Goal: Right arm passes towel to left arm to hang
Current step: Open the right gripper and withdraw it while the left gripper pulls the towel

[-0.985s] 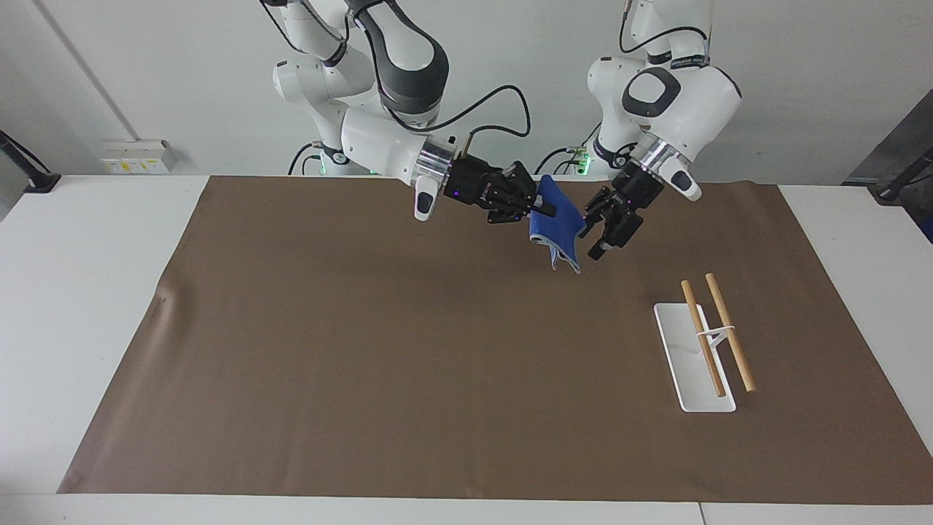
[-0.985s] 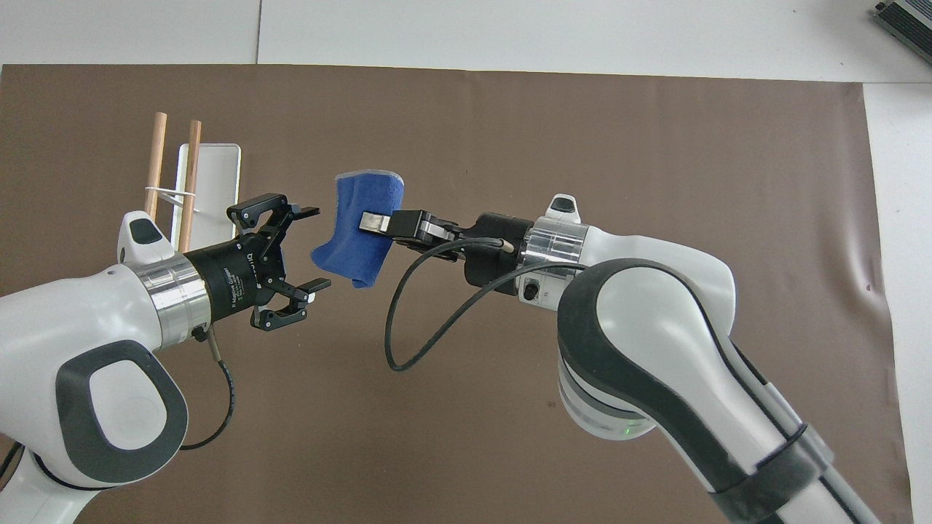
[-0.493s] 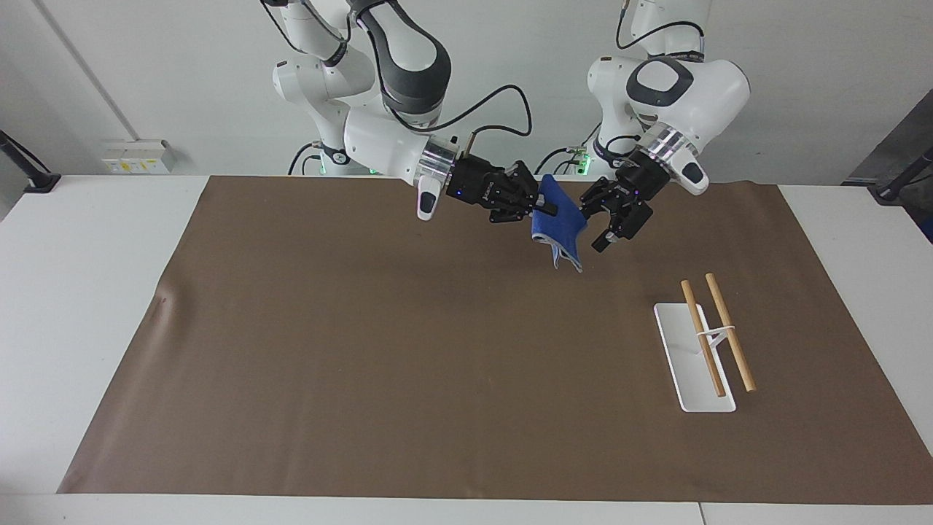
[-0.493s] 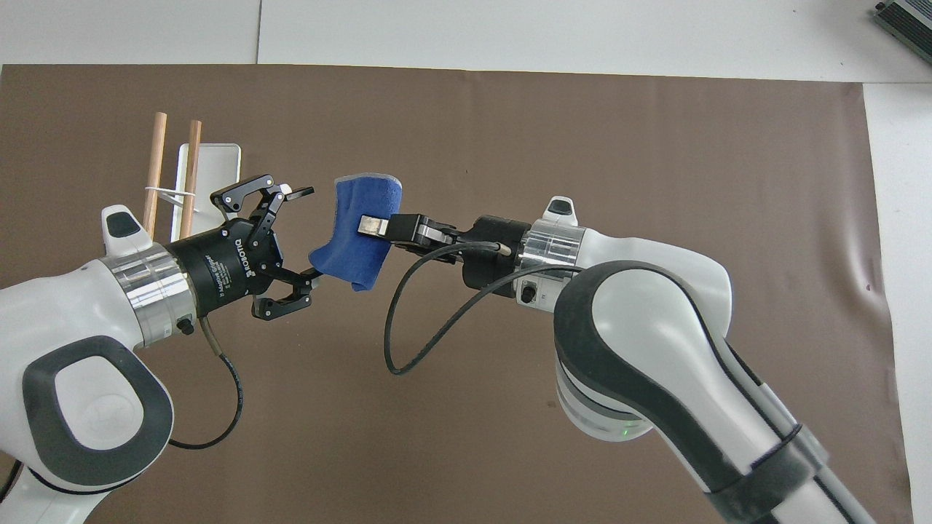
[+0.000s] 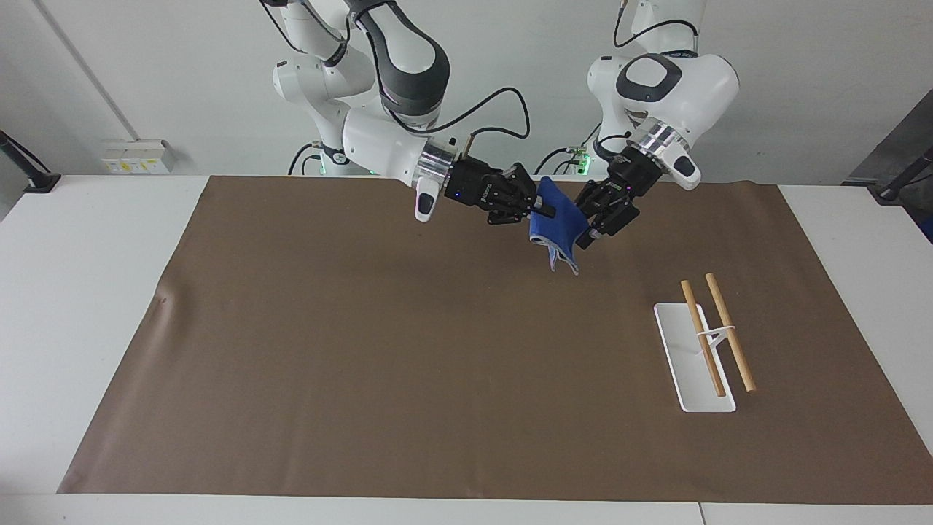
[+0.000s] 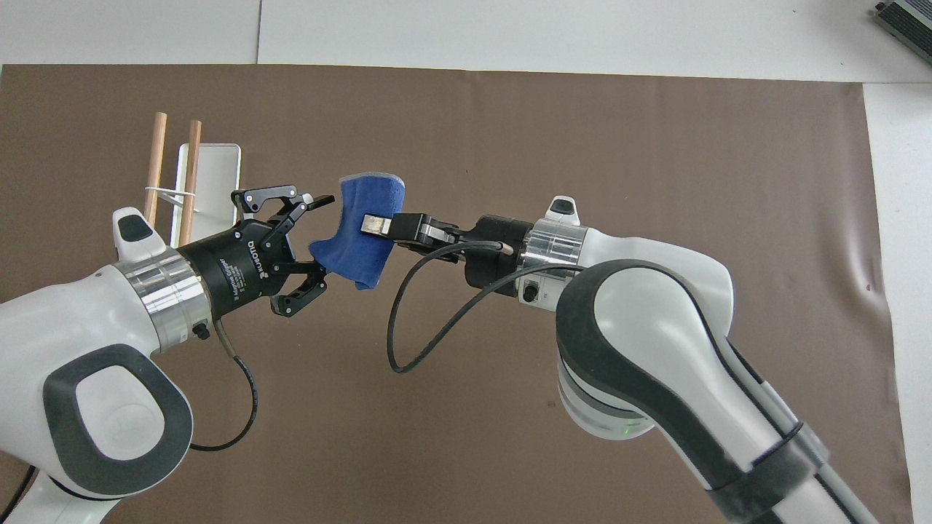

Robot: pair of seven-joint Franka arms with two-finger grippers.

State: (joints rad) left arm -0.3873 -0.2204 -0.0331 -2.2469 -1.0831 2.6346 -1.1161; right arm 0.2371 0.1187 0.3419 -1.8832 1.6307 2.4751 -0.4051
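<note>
The bright blue towel [image 5: 558, 224] [image 6: 364, 236] hangs in the air over the brown mat, close to the robots' end of the table. My right gripper [image 5: 544, 208] [image 6: 376, 224] is shut on the towel's upper part and holds it up. My left gripper [image 5: 587, 229] [image 6: 322, 233] has come in from the rack's side. Its fingers stand partly apart on either side of the towel's free edge, and that edge lies between them. Whether the fingers press on the cloth does not show.
A white base plate [image 5: 692, 379] [image 6: 218, 164] carrying two wooden rods [image 5: 729, 332] [image 6: 155, 164] stands on the mat [image 5: 364, 350] toward the left arm's end, farther from the robots than the towel. A black cable loops under the right wrist.
My left gripper has moved onto the towel's free edge and its fingers have narrowed around it. The right gripper and the towel have barely moved.
</note>
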